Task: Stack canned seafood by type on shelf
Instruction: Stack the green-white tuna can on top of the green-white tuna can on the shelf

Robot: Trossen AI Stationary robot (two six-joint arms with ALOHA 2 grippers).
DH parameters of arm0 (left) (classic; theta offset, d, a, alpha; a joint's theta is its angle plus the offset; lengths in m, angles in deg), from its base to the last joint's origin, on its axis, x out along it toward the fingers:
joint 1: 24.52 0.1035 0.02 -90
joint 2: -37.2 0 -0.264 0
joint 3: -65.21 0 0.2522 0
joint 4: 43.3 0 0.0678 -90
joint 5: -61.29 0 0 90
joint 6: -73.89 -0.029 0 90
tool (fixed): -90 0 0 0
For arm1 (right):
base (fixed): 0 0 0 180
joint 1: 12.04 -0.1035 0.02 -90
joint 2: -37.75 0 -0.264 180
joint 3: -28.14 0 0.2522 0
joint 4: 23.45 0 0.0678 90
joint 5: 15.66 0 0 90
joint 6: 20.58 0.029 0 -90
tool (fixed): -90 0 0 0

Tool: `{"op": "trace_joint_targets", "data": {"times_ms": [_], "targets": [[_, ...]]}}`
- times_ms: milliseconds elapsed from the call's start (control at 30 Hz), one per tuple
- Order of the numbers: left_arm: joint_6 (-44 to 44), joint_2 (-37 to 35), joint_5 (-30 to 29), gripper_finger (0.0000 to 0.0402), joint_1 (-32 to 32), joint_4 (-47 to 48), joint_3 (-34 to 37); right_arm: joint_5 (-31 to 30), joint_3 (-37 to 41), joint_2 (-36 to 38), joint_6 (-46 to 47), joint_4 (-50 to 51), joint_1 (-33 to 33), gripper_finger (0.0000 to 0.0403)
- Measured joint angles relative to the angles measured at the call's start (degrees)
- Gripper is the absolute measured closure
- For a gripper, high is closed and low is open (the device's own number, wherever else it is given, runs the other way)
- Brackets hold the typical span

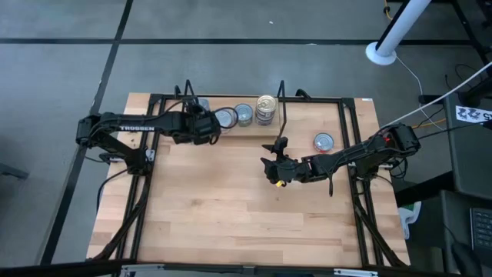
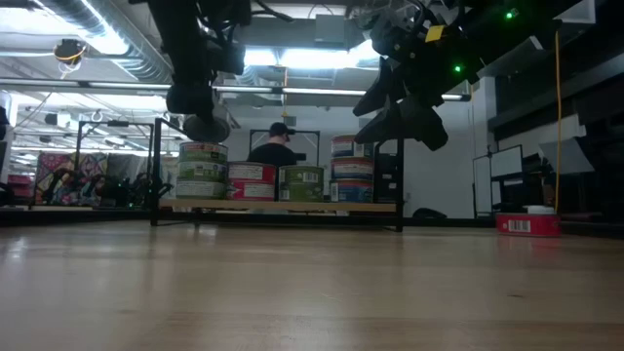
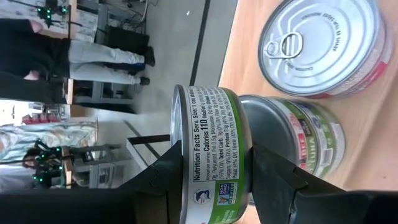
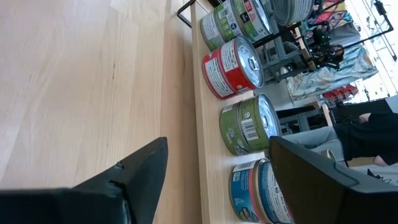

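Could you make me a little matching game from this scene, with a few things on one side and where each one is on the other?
Things:
1. left gripper
2. right gripper
3. red-labelled can
4. lone can

Places or states:
A. on the shelf, between green-labelled cans
B. on the table, apart from the shelf
C. open and empty, above the table
D. shut on a green-labelled can

Pairs: 1-D, 2-C, 3-A, 4-B
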Motion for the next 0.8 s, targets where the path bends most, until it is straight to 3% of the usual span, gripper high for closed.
{"op": "trace_joint_targets", "data": {"times_ms": [633, 800], "targets": [[-0.5, 0.2, 5.0, 0.0264, 1.2, 0.0, 0.0, 0.0, 0.0, 0.0, 0.0, 0.0, 0.0, 0.0123], [-0.5, 0.2, 5.3, 0.0246, 1.2, 0.0, 0.0, 0.0, 0.0, 0.0, 0.0, 0.0, 0.0, 0.0123]]}}
